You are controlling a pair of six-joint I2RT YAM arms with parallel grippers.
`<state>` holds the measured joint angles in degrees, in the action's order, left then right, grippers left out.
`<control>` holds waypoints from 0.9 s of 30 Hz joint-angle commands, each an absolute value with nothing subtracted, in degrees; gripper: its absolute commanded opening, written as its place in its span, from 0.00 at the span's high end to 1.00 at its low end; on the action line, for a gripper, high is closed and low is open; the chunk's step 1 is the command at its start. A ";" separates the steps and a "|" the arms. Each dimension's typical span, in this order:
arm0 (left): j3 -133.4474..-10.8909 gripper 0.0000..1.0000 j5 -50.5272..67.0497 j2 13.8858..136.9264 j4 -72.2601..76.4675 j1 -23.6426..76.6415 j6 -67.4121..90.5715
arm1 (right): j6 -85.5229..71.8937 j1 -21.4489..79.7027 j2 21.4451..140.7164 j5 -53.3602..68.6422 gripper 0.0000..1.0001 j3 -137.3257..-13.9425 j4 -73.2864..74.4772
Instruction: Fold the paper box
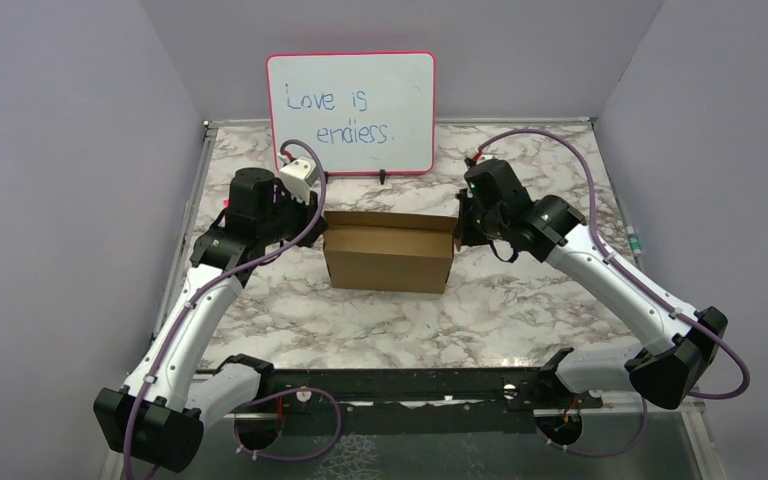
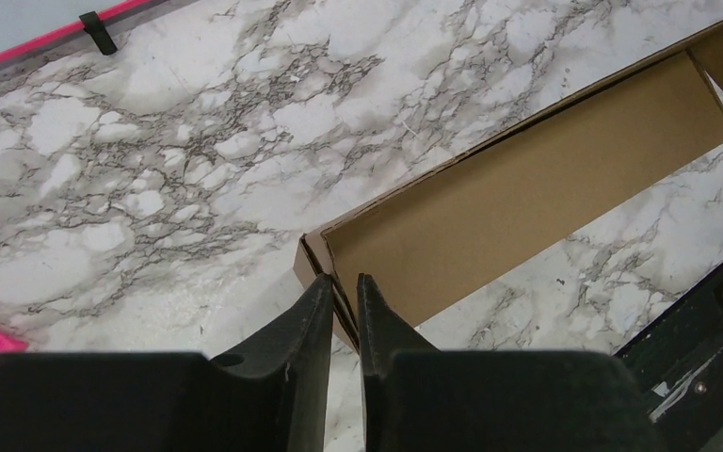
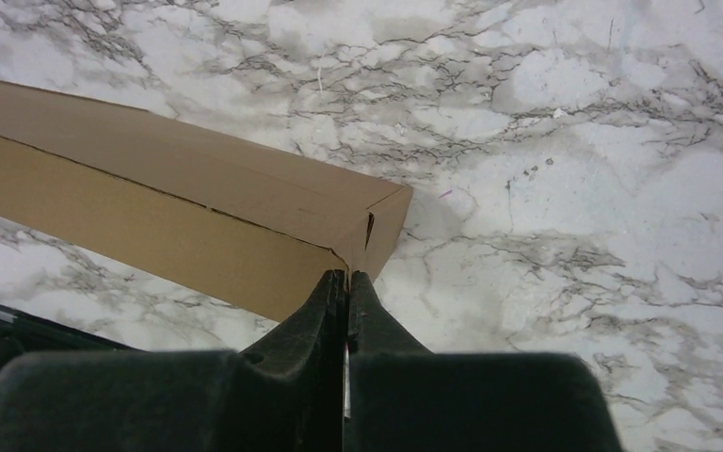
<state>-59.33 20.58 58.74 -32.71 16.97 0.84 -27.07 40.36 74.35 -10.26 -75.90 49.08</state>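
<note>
**Now both grippers sit at opposite ends of the paper box (image 1: 388,258)**

Between the two end effectors, the brown cardboard box stands on the marble table (image 1: 520,300) with its top open and its long side facing the arm bases.

The left gripper (image 2: 343,280) is at the box's left end. Its fingers are drawn close, with only a narrow slot between them, and the cardboard end wall at the corner runs into that slot, so it grasps the box there. From its fingertips the open interior stretches away ahead and to the right.

The right gripper (image 3: 347,275) is at the opposite end. It is clenched, with its fingers pressed together and no gap showing. Its tips touch the box's upper corner, where a small slit in the cardboard shows just beyond them. Whether any cardboard is pinched between them cannot be told. From these tips the box runs off to the left.

Beyond both grippers, at the far side of the table, a pink-framed whiteboard (image 1: 351,112) stands upright.
</note>
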 commanded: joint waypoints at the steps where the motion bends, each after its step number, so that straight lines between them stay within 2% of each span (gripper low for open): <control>1: -58.29 0.84 21.93 57.64 -31.73 17.14 2.33 | -32.91 40.35 75.00 -7.87 0.95 -75.75 48.79; 16: -57.83 0.87 20.95 55.66 -31.78 17.79 2.89 | -40.45 40.43 76.21 -10.27 0.95 -75.29 49.46; 27: -57.88 0.87 19.24 55.55 -32.61 17.76 1.90 | -35.10 40.43 76.21 -10.47 0.99 -74.00 48.98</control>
